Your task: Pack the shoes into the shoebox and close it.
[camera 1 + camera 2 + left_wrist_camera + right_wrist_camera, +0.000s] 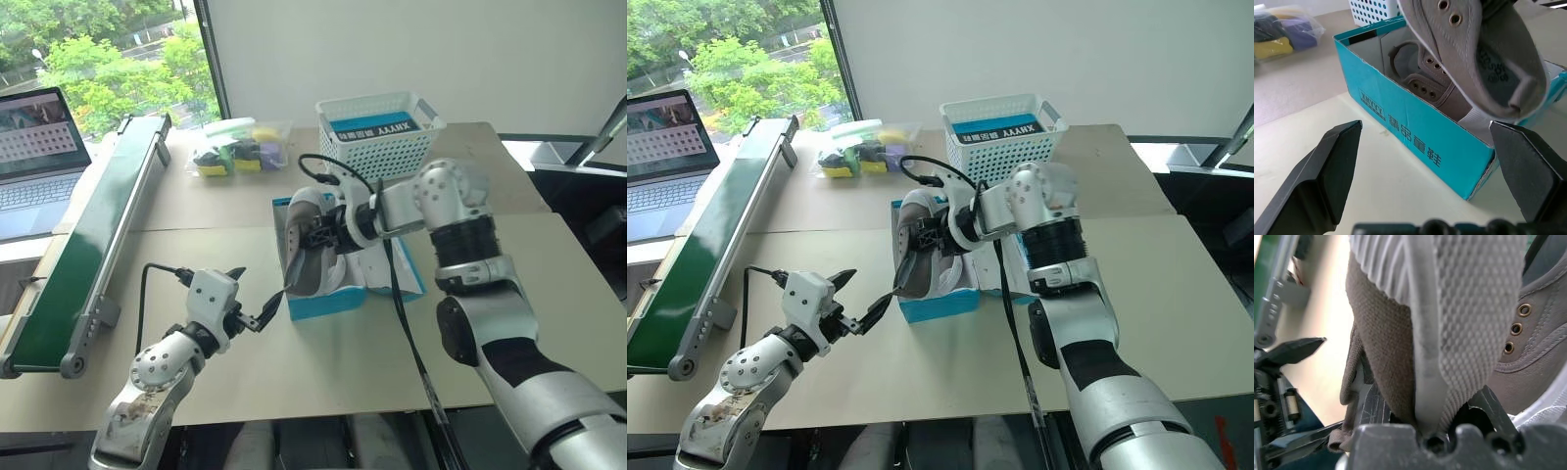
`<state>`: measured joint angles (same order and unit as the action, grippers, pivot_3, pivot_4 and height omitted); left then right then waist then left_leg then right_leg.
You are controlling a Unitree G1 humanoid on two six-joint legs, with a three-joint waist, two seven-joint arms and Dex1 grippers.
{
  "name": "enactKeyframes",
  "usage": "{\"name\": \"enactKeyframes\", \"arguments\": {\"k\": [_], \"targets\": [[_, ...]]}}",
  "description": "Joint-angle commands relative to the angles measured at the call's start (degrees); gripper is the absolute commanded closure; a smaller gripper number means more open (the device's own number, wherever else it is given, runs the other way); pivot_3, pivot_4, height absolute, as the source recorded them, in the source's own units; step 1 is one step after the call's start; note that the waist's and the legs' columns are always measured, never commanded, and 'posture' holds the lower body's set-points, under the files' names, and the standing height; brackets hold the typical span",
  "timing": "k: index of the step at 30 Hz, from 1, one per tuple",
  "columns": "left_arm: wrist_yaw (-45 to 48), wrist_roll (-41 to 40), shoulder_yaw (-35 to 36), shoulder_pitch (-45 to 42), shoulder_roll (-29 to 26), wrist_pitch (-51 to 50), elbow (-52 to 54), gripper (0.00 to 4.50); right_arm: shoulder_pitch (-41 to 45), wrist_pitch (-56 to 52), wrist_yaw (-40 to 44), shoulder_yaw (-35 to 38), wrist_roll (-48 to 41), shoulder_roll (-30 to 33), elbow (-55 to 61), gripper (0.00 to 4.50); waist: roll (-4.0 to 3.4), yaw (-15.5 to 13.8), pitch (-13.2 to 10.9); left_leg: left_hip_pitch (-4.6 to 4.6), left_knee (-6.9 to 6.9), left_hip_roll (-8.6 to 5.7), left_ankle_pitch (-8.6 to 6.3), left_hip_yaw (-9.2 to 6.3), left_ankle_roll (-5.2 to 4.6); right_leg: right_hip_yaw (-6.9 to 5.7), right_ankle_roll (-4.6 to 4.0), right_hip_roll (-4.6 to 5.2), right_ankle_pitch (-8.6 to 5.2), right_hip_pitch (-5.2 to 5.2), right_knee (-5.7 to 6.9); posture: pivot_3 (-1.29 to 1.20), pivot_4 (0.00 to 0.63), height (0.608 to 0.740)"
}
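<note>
The cyan-blue shoebox (328, 302) stands open at the table's middle, its lid (412, 278) folded out flat to the right. One taupe shoe (1430, 85) lies inside it. My right gripper (320, 238) is shut on the second shoe (302, 253), clamping it at the sole (1469, 308). That shoe hangs tilted over the box's left end, partly above the rim. My left gripper (262, 286) is open and empty, just left of the box's front corner and pointing toward it. Its fingers (1327, 171) frame the box's long blue side (1415, 147).
A white lattice basket (380, 132) stands right behind the box. A clear bag of coloured items (238, 147) lies at the back left. A green conveyor (93, 235) runs along the left edge, beside a laptop (34, 157). A black cable (397, 294) hangs from my right arm across the lid.
</note>
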<state>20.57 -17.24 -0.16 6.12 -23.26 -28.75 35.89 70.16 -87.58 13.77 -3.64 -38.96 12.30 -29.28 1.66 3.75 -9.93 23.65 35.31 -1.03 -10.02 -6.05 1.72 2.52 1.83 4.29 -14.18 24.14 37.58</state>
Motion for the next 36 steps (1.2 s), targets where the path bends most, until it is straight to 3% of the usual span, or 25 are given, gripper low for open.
{"name": "enactKeyframes", "arguments": {"k": [1, 9, 11, 18, 26, 30, 32, 36], "targets": [[-0.73, 0.27, -0.2, 0.23, 0.65, 0.68, 3.13, 0.04, 2.88, 4.65, 5.87, -5.76, 4.85, -0.39, -4.91, 3.78, 0.0, -0.12, 0.0, 0.01, 0.0, -0.01, 0.0, 0.0, 0.0, 0.0, 0.0, 0.01, 0.0, 0.0, 0.0, 0.0, 0.15, 0.729], [-2.16, 1.04, -1.72, 0.67, 1.75, -0.19, 4.74, 0.04, 6.5, 17.07, 17.74, -13.85, 16.17, -3.12, -19.85, 3.78, 0.0, -0.07, 0.0, 0.01, 0.0, -0.02, 0.0, 0.0, 0.0, 0.0, 0.0, 0.0, 0.0, 0.02, 0.01, 0.0, 0.15, 0.729], [-2.4, 1.09, -1.6, 0.85, 1.71, -0.4, 4.95, 0.0, 7.31, 18.0, 19.38, -13.86, 17.79, -3.59, -21.71, 2.92, -0.01, -0.07, -0.01, 0.01, 0.01, -0.01, 0.0, 0.0, 0.0, 0.0, 0.0, 0.0, 0.0, 0.04, 0.02, 0.0, 0.15, 0.729], [-2.48, 1.06, -1.68, 0.53, 1.71, -0.32, 4.27, 0.0, 10.74, 18.87, 22.55, -10.56, 20.3, -3.88, -23.72, 0.65, -0.02, 0.02, -0.01, -0.02, 0.01, -0.01, 0.0, 0.0, 0.0, 0.0, 0.0, -0.01, 0.0, 0.04, 0.05, 0.0, 0.15, 0.729], [-1.4, 1.04, -2.05, -1.14, 1.51, -0.05, 2.66, 0.0, 12.6, 21.1, 21.79, -6.68, 23.07, -2.14, -22.94, 0.65, -0.02, -0.05, -0.02, -0.01, 0.0, -0.02, 0.0, 0.0, 0.01, 0.0, 0.0, 0.0, 0.0, 0.03, 0.04, 0.0, 0.15, 0.729], [-1.07, 1.04, -1.96, -1.75, 1.52, 0.07, 2.1, 0.0, 11.69, 24.06, 19.3, -0.61, 22.16, 0.18, -19.43, 0.65, -0.02, -0.15, -0.02, -0.01, 0.01, -0.02, 0.0, 0.0, 0.01, 0.0, 0.0, 0.0, 0.0, 0.03, 0.05, 0.0, 0.15, 0.729], [-0.78, 0.85, -1.65, -1.79, 1.42, 0.16, 2.06, 0.0, 9.76, 22.59, 22.08, 3.01, 18.9, 2.04, -13.7, 1.15, -0.03, -0.24, -0.02, 0.02, 0.0, -0.02, 0.0, 0.0, 0.01, 0.0, 0.0, 0.01, 0.0, 0.05, 0.04, 0.0, 0.15, 0.729], [0.76, -0.28, -0.19, -1.86, 0.63, 0.38, 2.18, 0.0, 0.98, 16.38, 36.17, -0.26, 10.72, 9.86, 7.52, 2.44, -0.03, -0.54, -0.02, 0.06, 0.0, -0.02, 0.0, -0.01, 0.0, -0.02, 0.01, 0.02, -0.01, 0.04, 0.01, 0.0, 0.15, 0.729]]}}
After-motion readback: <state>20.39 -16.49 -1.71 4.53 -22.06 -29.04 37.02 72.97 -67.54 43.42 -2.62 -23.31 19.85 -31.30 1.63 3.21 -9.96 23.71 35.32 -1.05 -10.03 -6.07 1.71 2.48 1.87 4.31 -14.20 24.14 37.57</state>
